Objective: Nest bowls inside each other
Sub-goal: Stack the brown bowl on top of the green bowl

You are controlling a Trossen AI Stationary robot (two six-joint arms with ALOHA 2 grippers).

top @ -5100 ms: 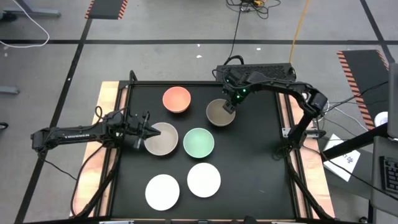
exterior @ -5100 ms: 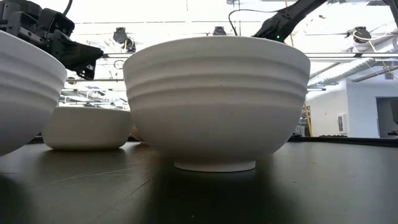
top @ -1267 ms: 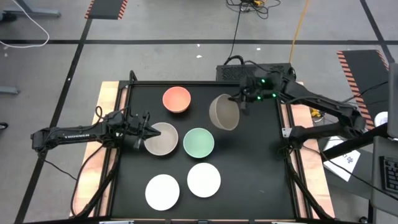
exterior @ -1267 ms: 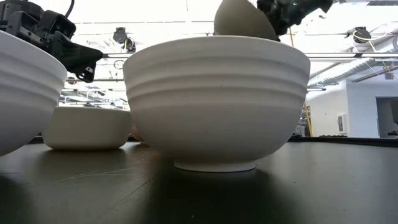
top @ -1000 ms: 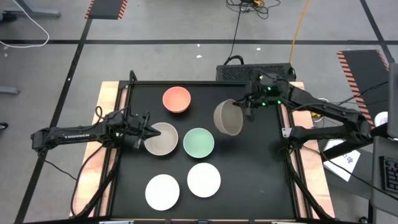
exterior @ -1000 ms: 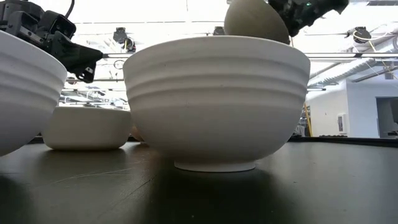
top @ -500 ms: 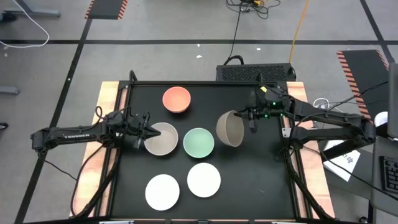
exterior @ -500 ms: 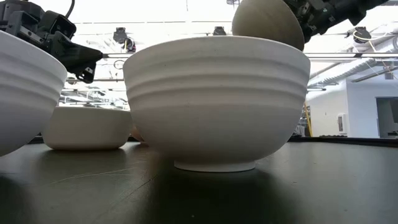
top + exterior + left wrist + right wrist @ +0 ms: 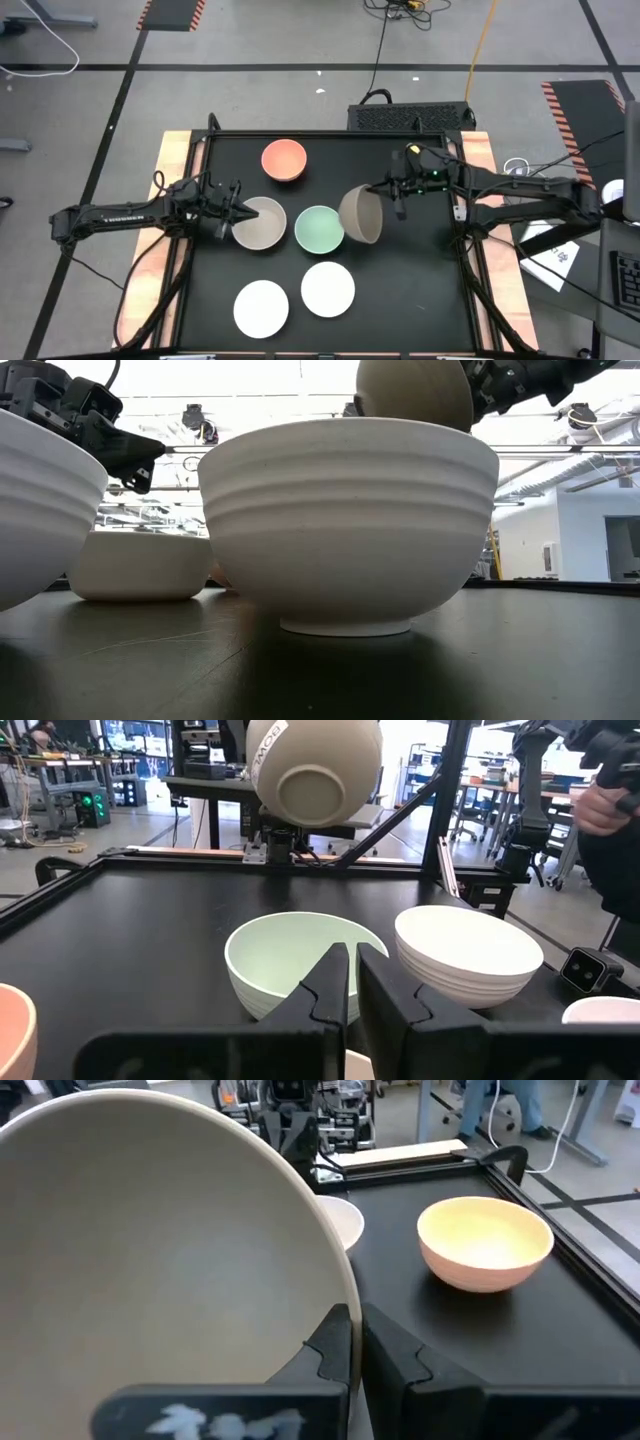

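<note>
Black tabletop [image 9: 420, 280], striped floor tape [image 9: 575, 110]

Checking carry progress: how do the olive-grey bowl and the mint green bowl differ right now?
The olive-grey bowl is lifted off the table and tipped on its side, held at the rim by the shut right hand; the mint green bowl sits upright on the table, untouched. Both are round, similar-sized and empty.

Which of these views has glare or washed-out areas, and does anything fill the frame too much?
Low view: the bright ceiling behind is blown out, and a white bowl close to the lens fills most of the frame. Right wrist view: the held olive-grey bowl blocks the frame's left half. High view: evenly lit, soft shadows under the bowls.
</note>
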